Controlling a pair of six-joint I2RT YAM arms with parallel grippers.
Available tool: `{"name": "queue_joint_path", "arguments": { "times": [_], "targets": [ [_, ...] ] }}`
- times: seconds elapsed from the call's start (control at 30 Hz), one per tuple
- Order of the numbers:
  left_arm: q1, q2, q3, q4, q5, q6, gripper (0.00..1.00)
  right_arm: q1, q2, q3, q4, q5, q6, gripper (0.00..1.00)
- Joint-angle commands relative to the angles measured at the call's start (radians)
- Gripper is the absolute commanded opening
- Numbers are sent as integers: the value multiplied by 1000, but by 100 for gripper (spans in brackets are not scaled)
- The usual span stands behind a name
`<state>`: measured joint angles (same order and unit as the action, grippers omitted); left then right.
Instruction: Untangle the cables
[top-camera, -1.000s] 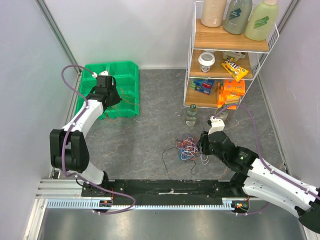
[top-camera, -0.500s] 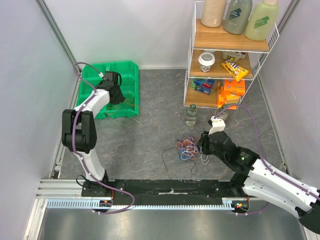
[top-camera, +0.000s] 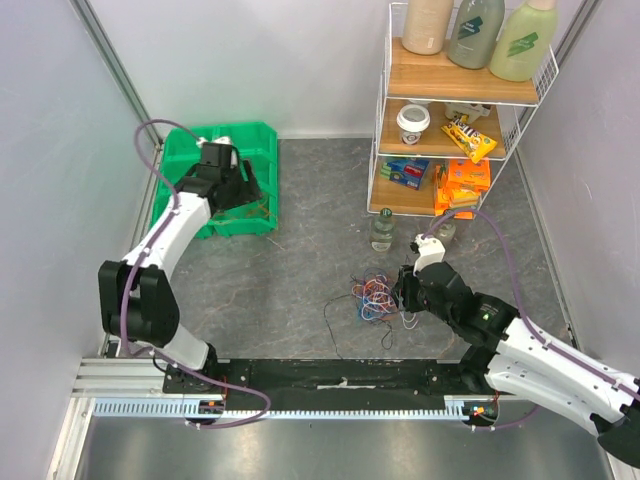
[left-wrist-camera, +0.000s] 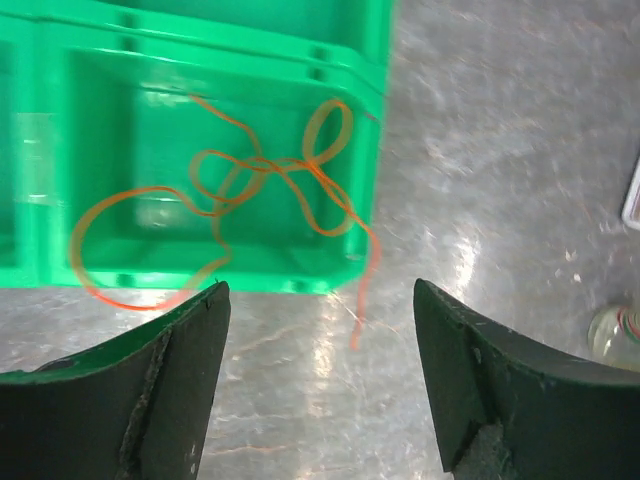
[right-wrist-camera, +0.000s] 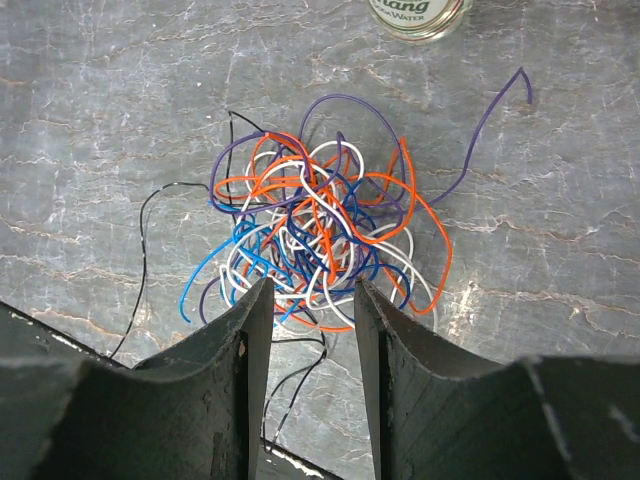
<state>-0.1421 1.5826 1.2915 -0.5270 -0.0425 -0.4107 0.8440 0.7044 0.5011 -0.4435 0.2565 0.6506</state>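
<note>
The bin (top-camera: 255, 135) sits at the far left of the table (top-camera: 310, 220). One cable (left-wrist-camera: 262, 167) lies in its near-right compartment, with one end trailing over the wall onto the table. The tangle (top-camera: 375, 295) lies on the table right of centre. The jar (top-camera: 382, 230) stands behind it, before the rack (top-camera: 455, 110) at far right.

White-and-black left arm (top-camera: 165, 235): elbow folded near base, forearm stretched away, well left of and beyond multicoloured tangle of thin cables (top-camera: 374, 296). Black left gripper (left-wrist-camera: 318, 300): far from tangle, pointing down, fingers spread wide, gripping nothing. White-and-black right arm (top-camera: 545, 362): low, stretched leftward toward tangle. Black right gripper (right-wrist-camera: 310, 292): at tangle's right edge, tips held clear above it, jaws half apart, strands showing in gap; no strands pinched.
</note>
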Motion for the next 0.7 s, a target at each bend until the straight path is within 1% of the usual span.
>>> {"name": "queue_joint_path", "arguments": {
  "times": [0.0, 0.07, 0.1, 0.17, 0.23, 0.4, 0.53, 0.67],
  "targets": [
    [-239, 9, 15, -43, -105, 56, 81, -2, 13, 54, -8, -36, -40, 45],
    [-303, 97, 76, -80, -196, 85, 82, -2, 23, 57, -6, -28, -45, 45],
    [-321, 143, 110, -106, -218, 92, 80, -2, 20, 56, -8, -22, -43, 45],
    [-353, 210, 167, -146, -290, 113, 72, -3, 12, 53, -9, -10, -40, 45],
    [-384, 247, 195, -182, -353, 115, 72, -3, -11, 45, -14, 9, -34, 45],
    [-453, 251, 117, -185, -476, 70, 73, -3, -40, 37, -24, 36, 1, 45],
    [-476, 228, 40, -166, -497, 35, 73, -2, -37, 37, -30, 18, 14, 45],
    [-476, 257, 25, -162, -481, 36, 65, -3, -45, 36, -46, 24, 11, 45]
  ]
}}
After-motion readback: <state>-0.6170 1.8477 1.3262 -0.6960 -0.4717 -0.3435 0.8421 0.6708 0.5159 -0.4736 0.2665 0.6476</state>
